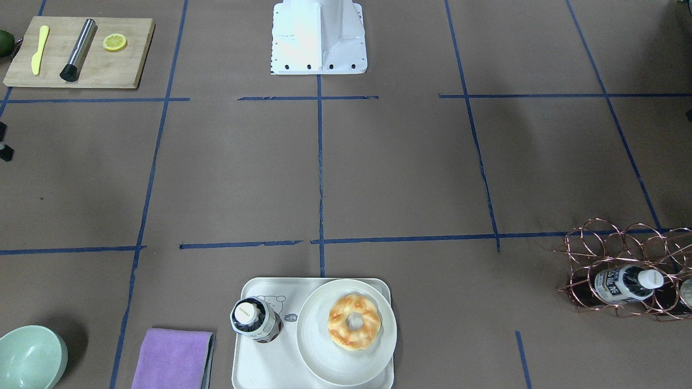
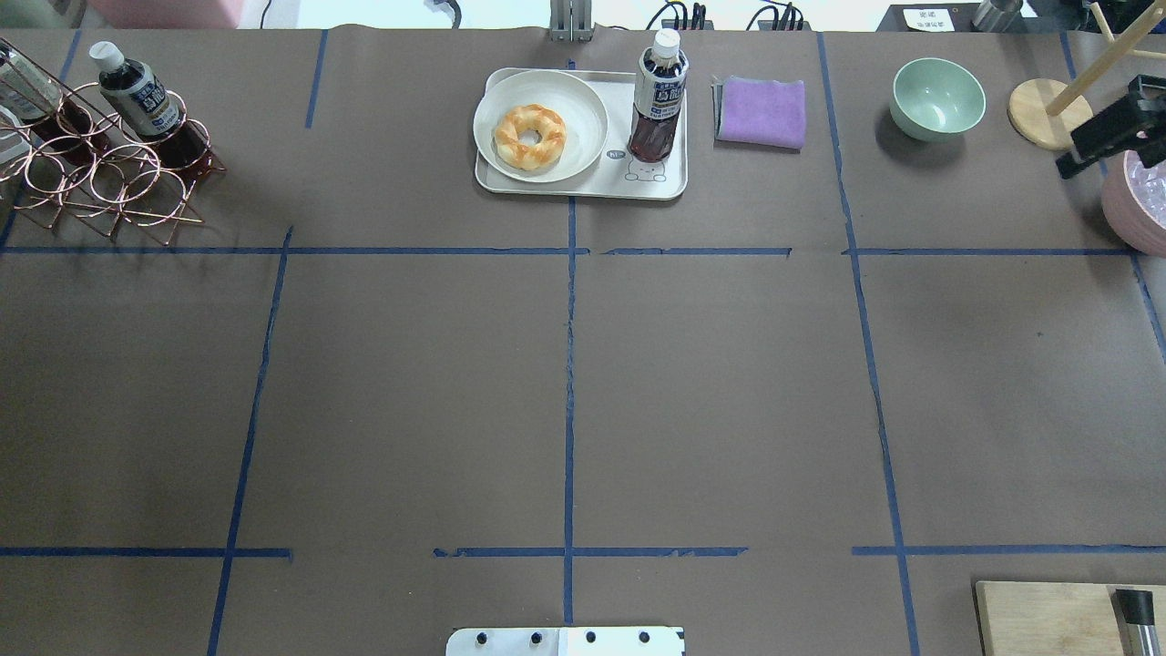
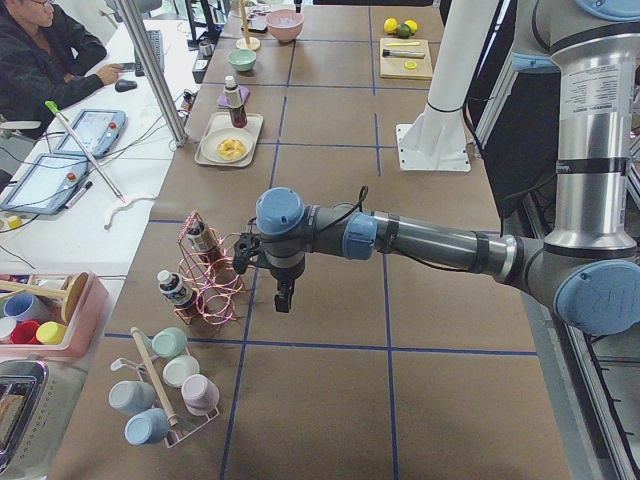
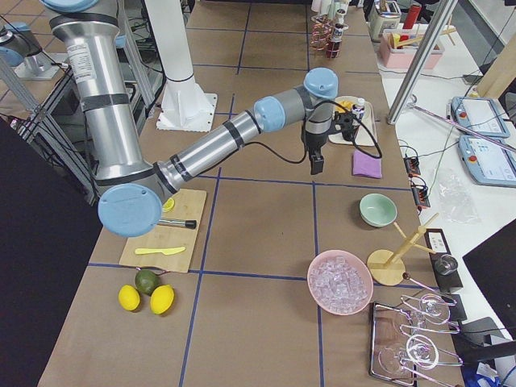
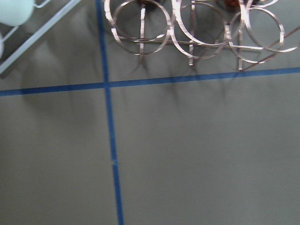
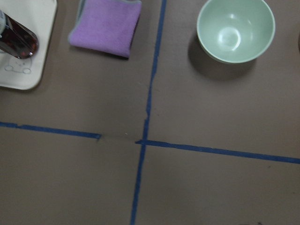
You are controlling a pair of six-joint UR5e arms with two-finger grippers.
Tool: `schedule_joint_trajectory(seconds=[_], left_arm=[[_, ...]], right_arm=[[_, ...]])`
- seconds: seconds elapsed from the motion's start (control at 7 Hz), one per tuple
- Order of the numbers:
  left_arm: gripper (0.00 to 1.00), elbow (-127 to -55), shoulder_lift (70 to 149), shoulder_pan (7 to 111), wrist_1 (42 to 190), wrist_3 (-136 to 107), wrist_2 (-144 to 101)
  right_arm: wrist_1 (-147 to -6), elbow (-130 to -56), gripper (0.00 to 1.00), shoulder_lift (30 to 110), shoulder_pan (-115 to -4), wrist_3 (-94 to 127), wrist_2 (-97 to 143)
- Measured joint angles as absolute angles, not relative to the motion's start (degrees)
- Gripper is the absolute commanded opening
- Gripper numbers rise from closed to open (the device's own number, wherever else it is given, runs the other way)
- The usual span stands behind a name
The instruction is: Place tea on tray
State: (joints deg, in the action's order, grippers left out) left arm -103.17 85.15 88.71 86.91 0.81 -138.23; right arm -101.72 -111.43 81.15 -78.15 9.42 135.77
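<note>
rack [image 2: 109, 178]: copper wire rings, at 10 o'clock on the surface [image 2: 565, 383] in the overhead view.
bottle [image 2: 137, 91]: lies tilted in the rack, white cap toward 11 o'clock. a second one beside it is cut off by the edge.
left hand [image 3: 284, 297]: seen only from the left end. it hangs over the surface with fingers pointing down, near the rack at its 3 o'clock and apart from it. cannot tell if the fingers are apart or together. its own camera shows rack rings at 12 o'clock.
tray [image 2: 583, 187]: cream, at 12 o'clock on the surface, long side running 9 to 3.
plate [image 2: 588, 109]: round and cream, fills the tray's 9 o'clock half.
doughnut [image 2: 510, 137]: glazed ring resting on the plate.
tea [image 2: 658, 105]: stands upright on the tray's 3 o'clock end, just beside the plate. white cap on, free of both hands.
bear [image 2: 645, 169]: small grey drawing on the tray at 6 o'clock of the tea.
cloth [image 2: 761, 111]: purple, folded, flat on the surface just off the tray at 3 o'clock.
right hand [image 4: 317, 165]: seen at the edge of the overhead view and from the right end. it hangs over the surface pointing down, at 9 o'clock of the cloth in that view, touching nothing. cannot tell if the fingers are apart or together.
bowl [image 2: 938, 98]: pale green, upright, at 3 o'clock of the cloth and well apart from it.
board [image 2: 1048, 620]: wooden, at 5 o'clock on the surface.
</note>
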Motion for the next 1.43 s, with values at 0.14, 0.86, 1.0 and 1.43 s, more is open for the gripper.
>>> schedule_joint_trajectory(seconds=[0.14,0.86,1.0,1.43], left_arm=[[1.0,-101.91,84.24,90.18,86.96,3.04,-138.33],[1.0,-99.81,82.39,90.95,87.43,5.46,-136.81],[1.0,-99.54,82.76,90.92,87.45,5.36,-136.82],[1.0,-98.98,83.78,90.88,87.56,5.33,-136.84]], right_arm=[[-101.77,-110.07,1.0,85.44,-82.79,0.28,136.76],[-101.29,-99.48,1.0,94.59,-92.88,-16.49,141.53],[-101.26,-97.45,1.0,95.02,-94.06,-16.79,141.66],[-99.13,-95.52,1.0,96.66,-95.49,-16.39,141.44]])
